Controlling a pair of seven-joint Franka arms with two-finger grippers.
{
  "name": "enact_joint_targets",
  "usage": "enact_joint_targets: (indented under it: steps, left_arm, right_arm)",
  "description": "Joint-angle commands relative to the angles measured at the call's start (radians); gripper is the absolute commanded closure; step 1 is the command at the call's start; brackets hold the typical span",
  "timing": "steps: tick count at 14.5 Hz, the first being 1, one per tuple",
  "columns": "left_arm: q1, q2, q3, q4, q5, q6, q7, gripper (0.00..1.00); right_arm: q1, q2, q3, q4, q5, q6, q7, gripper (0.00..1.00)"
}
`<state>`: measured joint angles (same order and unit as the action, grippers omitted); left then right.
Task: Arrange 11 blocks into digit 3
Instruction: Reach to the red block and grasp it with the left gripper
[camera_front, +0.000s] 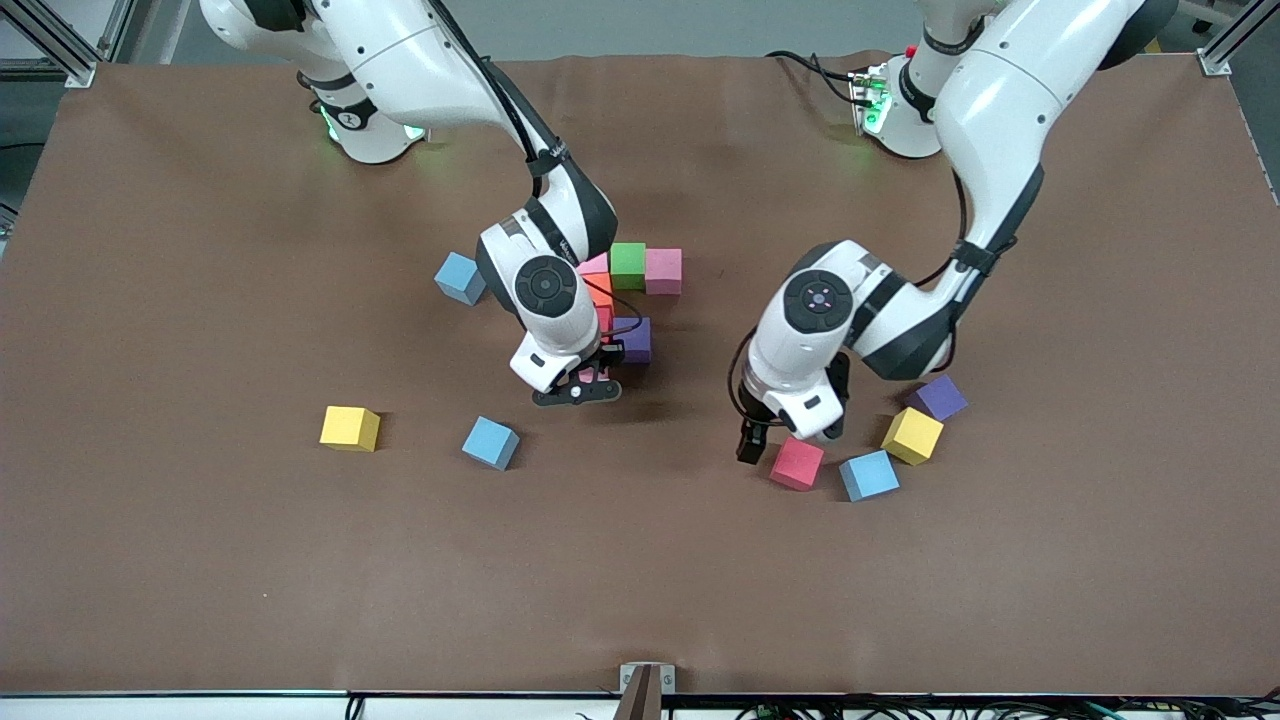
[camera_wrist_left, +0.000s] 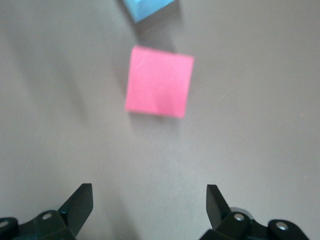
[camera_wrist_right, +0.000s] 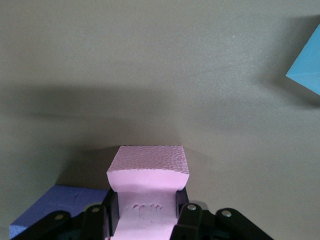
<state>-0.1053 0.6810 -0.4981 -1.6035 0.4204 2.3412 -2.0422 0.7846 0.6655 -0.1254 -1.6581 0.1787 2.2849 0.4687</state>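
The right gripper (camera_wrist_right: 145, 220) pinches a soft pink foam cube (camera_wrist_right: 148, 172), dented at its side faces, beside the purple cube (camera_wrist_right: 60, 205); the left gripper (camera_wrist_left: 150, 205) hangs wide open over a red foam cube (camera_wrist_left: 159, 81).

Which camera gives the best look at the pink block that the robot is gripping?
The right wrist view: the pink block sits at its bottom centre, pinched in the shut right gripper. The front view shows only a sliver of it under that gripper. The left wrist view misses it.
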Motion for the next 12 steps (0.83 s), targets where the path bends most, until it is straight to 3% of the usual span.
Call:
enact_joint_targets:
  steps: [1, 4, 12]
  left_arm:
    - [-0.010, 0.023, 0.055, 0.046, -0.011, -0.007, 0.132, 0.00]
    - [-0.011, 0.048, 0.095, 0.060, -0.015, -0.007, 0.240, 0.00]
    - [-0.019, 0.110, 0.138, 0.099, -0.015, -0.003, 0.269, 0.00]
  right_arm:
    - [0.015, 0.031, 0.003, 0.023, 0.022, 0.002, 0.025, 1.00]
    - [0.019, 0.032, 0.001, 0.023, 0.021, 0.001, 0.034, 1.00]
    - [0.030, 0.029, 0.001, 0.023, 0.019, -0.007, 0.034, 1.00]
